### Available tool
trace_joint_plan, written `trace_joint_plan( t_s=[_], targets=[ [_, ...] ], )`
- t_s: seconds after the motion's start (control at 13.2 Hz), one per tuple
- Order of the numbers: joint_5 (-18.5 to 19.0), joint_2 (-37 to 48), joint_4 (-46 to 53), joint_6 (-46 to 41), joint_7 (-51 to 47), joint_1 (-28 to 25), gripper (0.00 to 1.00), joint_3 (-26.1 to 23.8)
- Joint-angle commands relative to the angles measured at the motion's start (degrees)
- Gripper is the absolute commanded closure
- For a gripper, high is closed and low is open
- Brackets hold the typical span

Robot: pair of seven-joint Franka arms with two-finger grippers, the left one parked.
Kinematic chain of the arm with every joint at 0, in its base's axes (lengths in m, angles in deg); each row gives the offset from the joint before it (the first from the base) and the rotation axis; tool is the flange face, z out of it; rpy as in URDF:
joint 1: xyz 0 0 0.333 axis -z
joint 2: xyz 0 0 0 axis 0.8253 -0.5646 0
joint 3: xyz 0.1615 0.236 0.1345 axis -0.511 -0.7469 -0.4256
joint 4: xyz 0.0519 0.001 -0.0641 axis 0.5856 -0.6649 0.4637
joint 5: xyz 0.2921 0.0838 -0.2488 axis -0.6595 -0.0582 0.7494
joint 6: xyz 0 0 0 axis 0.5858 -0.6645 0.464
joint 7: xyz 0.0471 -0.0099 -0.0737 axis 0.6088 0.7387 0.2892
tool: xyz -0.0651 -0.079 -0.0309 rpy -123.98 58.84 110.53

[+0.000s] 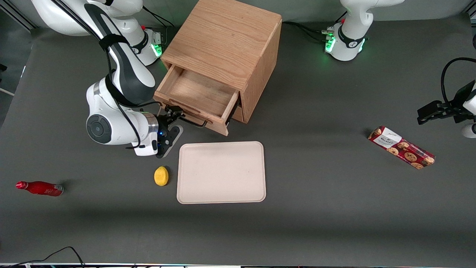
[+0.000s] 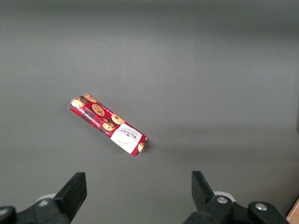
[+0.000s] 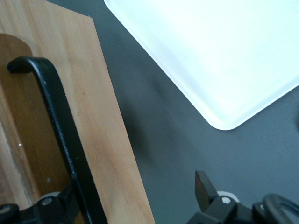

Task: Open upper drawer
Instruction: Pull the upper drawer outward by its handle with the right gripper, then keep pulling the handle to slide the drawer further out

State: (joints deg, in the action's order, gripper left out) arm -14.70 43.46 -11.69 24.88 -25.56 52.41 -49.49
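You have the cabinet [image 1: 238, 48] standing just above the cream tray [image 1: 221, 172], its upper drawer [image 1: 197, 97] pulled well out (bare wooden floor showing). Your gripper [image 1: 174, 114] sits at the drawer's black handle [image 3: 60, 130], fingers apart around the bar.

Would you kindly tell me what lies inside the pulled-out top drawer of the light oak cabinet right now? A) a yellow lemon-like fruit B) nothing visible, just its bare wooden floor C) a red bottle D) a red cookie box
B: the front view shows the pulled-out upper drawer of the light oak cabinet with only bare wood inside, while the right arm's pincer sits at its thin black wire handle.
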Motion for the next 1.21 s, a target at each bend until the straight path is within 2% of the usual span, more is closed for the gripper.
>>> trace_joint_plan(
  t_s=[0.0,0.45,1.14],
  targets=[
    [1.67,-1.41,1.48,-0.03,0.7,2.42,0.0,-2.61],
    [3.77,-1.67,1.48,0.06,0.61,7.16,0.0,-7.62],
    [4.13,-1.5,1.48,0.32,0.96,7.78,0.0,-7.8]
  ],
)
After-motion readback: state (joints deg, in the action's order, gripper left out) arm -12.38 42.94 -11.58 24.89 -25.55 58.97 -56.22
